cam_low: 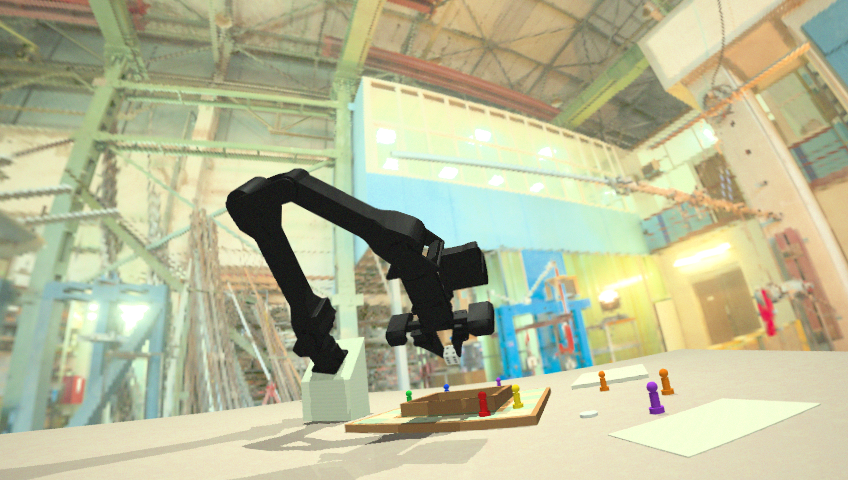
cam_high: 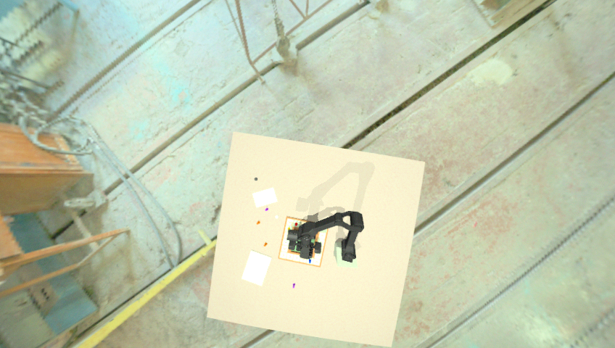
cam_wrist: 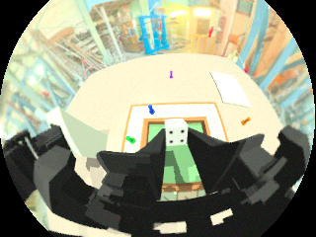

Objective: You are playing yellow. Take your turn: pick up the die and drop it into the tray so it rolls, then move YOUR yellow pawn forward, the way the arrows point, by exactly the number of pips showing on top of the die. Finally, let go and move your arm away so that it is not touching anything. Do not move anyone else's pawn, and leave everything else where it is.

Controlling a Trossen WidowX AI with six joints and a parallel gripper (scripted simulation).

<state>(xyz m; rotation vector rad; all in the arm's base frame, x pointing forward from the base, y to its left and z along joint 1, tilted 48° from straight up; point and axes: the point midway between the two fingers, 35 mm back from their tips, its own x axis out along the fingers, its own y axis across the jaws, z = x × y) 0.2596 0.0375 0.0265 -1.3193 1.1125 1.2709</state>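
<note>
My gripper (cam_low: 451, 352) (cam_wrist: 174, 130) is shut on the white die (cam_low: 451, 356) (cam_wrist: 176, 134) and holds it above the tray. The face towards the wrist camera shows four pips. The brown-walled tray (cam_low: 428, 408) (cam_wrist: 145, 130) has a green floor and sits in the middle of the board (cam_low: 386, 426) (cam_wrist: 139, 112). The yellow pawn (cam_low: 516, 397) (cam_high: 289, 228) stands on the board near the red pawn (cam_low: 482, 405) (cam_high: 296, 224). The green pawn (cam_low: 408, 395) (cam_wrist: 130, 140) and the blue pawn (cam_low: 446, 388) (cam_wrist: 151, 110) are also on the board. My arm hides part of board and tray from above.
Two purple pawns (cam_high: 266, 209) (cam_high: 294, 285) and two orange pawns (cam_high: 257, 222) (cam_high: 265, 244) stand off the board. A white disc (cam_low: 588, 413), two white flat pieces (cam_high: 264, 197) (cam_high: 257, 267) and a small dark object (cam_high: 255, 178) lie on the table.
</note>
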